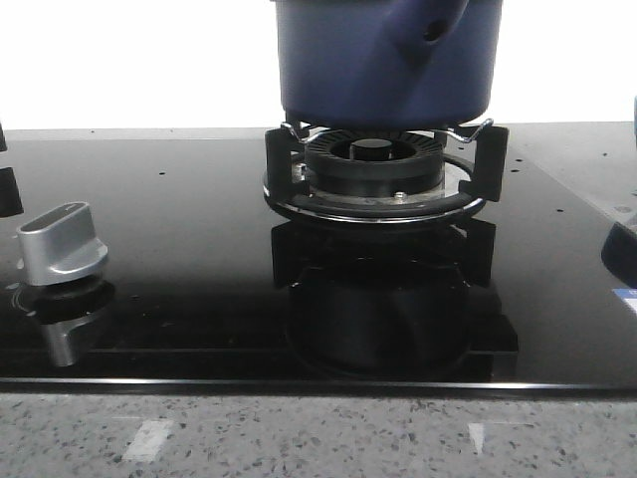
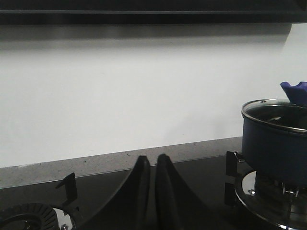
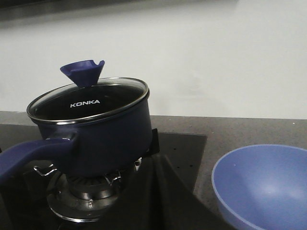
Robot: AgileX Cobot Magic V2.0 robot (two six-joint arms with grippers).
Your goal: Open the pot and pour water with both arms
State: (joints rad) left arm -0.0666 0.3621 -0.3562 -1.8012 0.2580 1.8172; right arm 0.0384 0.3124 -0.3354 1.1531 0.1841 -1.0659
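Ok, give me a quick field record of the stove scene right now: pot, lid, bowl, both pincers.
pot: dark blue pot sits on the gas burner, handle toward the camera in the front view
lid: glass lid marked KONKA is on the pot, blue knob on top
bowl: lighter blue bowl beside the stove, looks empty
left pincer: shut, holding nothing, apart from the pot
right pincer: fingers dark, state unclear
stove knob: silver, untouched

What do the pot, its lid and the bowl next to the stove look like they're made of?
The pot looks like metal with a matte navy coating, edged by a bright steel rim. Its lid seems to be glass, since it is see-through and printed KONKA, with a blue knob. The bowl looks like smooth matte plastic, possibly ceramic.
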